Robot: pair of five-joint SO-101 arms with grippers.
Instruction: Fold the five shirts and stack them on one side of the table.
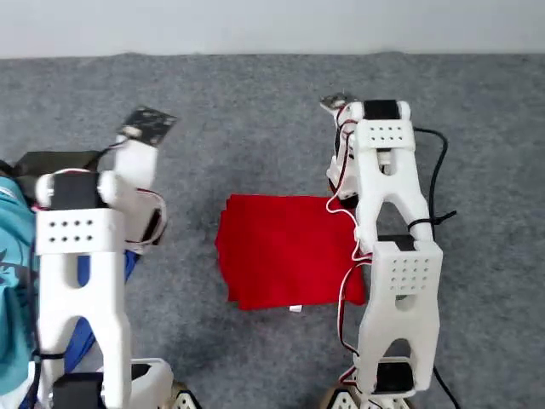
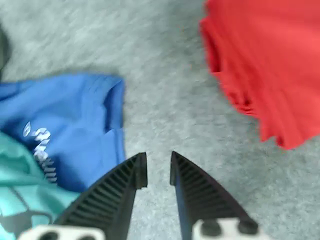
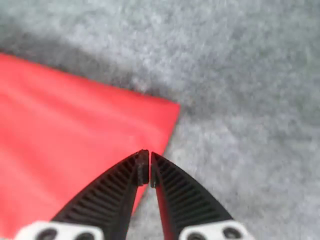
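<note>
High view sets the folded red shirt (image 1: 285, 251) midway on the bench (image 1: 255, 128), nearest the right gripper (image 3: 146, 172), closed and seemingly empty over its far corner, while the left gripper (image 2: 157, 170), jaws slightly parted, hangs over bare bench between it and the blue shirt (image 2: 75, 130).

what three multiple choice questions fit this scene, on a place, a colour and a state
1. Where does the red shirt lie? A) between the left arm and the right arm B) hanging off the table C) in a gripper
2. What colour is the shirt against the teal shirt? A) yellow B) blue C) white
3. How is the right gripper? A) wide open B) shut, empty C) shut on a sock
Answers: 1 A, it lies folded between them in the high view; 2 B, the blue shirt touches the teal one; 3 B, its fingertips meet with nothing between.
</note>
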